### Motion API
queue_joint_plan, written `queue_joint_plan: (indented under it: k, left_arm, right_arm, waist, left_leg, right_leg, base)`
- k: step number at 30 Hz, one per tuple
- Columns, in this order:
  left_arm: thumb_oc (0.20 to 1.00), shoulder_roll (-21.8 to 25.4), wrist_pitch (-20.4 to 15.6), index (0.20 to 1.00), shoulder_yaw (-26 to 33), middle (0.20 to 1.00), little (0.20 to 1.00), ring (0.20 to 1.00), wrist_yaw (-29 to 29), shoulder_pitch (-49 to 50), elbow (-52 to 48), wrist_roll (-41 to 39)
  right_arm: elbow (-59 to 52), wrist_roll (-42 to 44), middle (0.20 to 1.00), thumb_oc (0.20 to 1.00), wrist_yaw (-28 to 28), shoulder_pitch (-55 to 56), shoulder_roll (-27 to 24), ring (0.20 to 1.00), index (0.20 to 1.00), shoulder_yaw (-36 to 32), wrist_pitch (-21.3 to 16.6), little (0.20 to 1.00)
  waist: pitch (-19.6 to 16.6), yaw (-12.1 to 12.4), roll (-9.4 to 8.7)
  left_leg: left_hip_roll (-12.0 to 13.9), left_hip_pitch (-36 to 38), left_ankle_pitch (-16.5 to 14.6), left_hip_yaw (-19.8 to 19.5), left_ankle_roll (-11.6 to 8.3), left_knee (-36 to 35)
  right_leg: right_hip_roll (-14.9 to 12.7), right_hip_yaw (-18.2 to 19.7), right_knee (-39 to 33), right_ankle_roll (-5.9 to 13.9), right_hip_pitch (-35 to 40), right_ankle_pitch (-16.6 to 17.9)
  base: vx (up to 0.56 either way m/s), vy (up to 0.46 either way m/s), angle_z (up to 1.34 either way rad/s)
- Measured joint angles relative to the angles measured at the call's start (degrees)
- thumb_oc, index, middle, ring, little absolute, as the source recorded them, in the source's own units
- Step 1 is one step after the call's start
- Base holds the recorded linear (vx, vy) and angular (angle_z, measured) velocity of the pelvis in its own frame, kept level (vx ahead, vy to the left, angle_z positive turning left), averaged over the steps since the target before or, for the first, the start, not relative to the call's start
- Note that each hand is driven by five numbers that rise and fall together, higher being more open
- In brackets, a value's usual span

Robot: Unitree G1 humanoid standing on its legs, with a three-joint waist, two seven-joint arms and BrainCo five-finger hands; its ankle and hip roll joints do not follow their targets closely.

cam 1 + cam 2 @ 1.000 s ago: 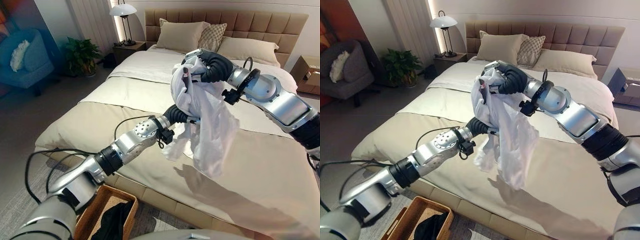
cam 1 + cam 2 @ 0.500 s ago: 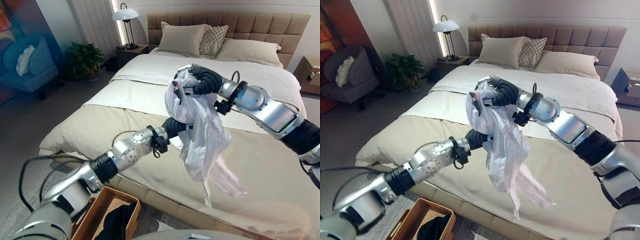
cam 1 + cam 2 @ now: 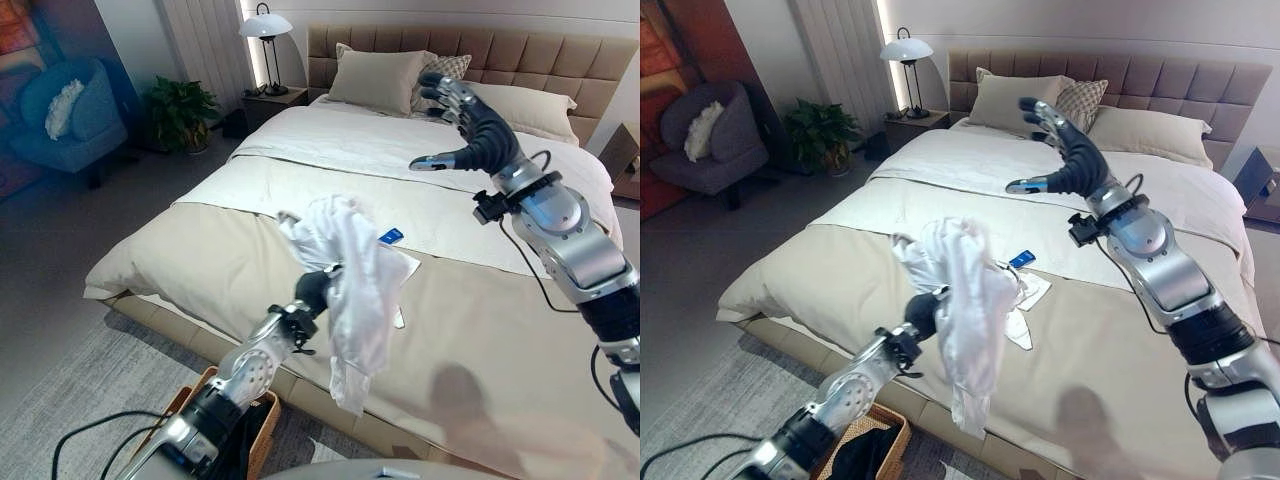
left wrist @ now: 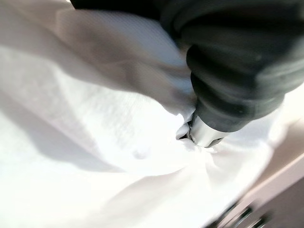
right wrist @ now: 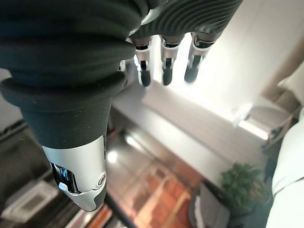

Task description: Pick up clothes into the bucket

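Bed (image 3: 500,330) fills frame centre; left hand (image 3: 313,291) buried in white garment (image 3: 345,260), grip can't tell, lowered toward basket (image 3: 268,412) lower left; right hand (image 3: 470,120) released, fingers spread, upper right.

We see a thin, soft white cloth garment (image 3: 345,270), matt and full of creases, bunched over our left hand's dark ribbed rubbery cover (image 3: 312,291). The bed's beige fabric cover (image 3: 520,350) looks smooth and matt, and its padded tan headboard (image 3: 560,62) is quilted. The brown woven wicker basket (image 3: 262,415) looks rough. Our right hand (image 3: 1068,160) has shiny silver metal fingers.
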Motion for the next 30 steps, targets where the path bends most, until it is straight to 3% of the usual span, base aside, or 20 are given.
queue_joint_plan:
  k: [7,13,19,25,30]
  left_arm:
    - [0.200,1.46,-3.71,0.200,18.20,0.200,0.200,0.200,1.48,10.99,-1.67,5.75]
    - [0.200,1.43,-8.51,0.200,32.87,0.200,0.200,0.200,3.48,14.60,-1.67,19.80]
    - [0.200,2.92,-13.04,0.200,43.36,0.200,0.200,0.200,8.36,16.79,-1.53,35.16]
    - [0.200,9.29,-14.91,0.200,45.22,0.200,0.200,0.200,10.16,19.72,3.90,44.52]
    - [0.200,13.17,-15.19,0.200,45.57,0.200,0.200,0.200,12.05,19.64,13.13,50.84]
  right_arm:
    - [1.08,0.62,1.000,1.000,-1.27,15.46,6.64,1.000,1.000,-12.43,-0.45,1.000]
    - [3.99,0.69,1.000,1.000,-1.27,27.70,16.08,1.000,1.000,-22.40,-1.02,1.000]
    - [16.29,0.73,1.000,1.000,-1.31,35.22,23.35,1.000,1.000,-25.98,-1.68,1.000]
    - [26.91,0.47,1.000,1.000,-1.27,37.88,25.83,1.000,1.000,-26.49,-2.81,1.000]
    - [32.80,-1.15,1.000,1.000,-1.13,38.17,26.37,1.000,1.000,-26.01,-3.67,1.000]
  waist:
    - [0.32,1.73,-1.09]
    - [0.37,2.98,-1.97]
    - [1.11,4.34,-2.71]
    - [3.53,5.50,-2.63]
    - [7.84,5.38,-2.93]
  left_leg:
    - [-0.16,-0.05,-0.39,-0.32,0.26,-0.01]
    - [-0.92,-1.02,-0.36,-2.09,0.25,0.00]
    - [-1.50,-1.98,-0.35,-3.34,0.28,0.01]
    - [-1.74,-3.57,-0.48,-3.80,0.13,0.02]
    - [-2.05,-10.25,-0.44,-4.69,0.12,3.98]
  right_leg:
    - [-0.19,-0.78,-0.01,0.04,0.31,-0.59]
    - [-0.80,-2.51,0.00,0.22,0.43,-0.86]
    - [-1.32,-3.95,0.00,0.61,0.14,-1.15]
    - [-1.60,-4.24,0.31,0.91,-1.58,-1.46]
    - [-2.02,-4.84,3.88,0.78,-7.50,-1.58]
  base:
    - [0.02,0.006,0.05]
    - [0.01,0.008,0.15]
    - [-0.05,0.010,0.13]
    - [-0.09,0.023,0.04]
    - [-0.19,0.036,0.08]
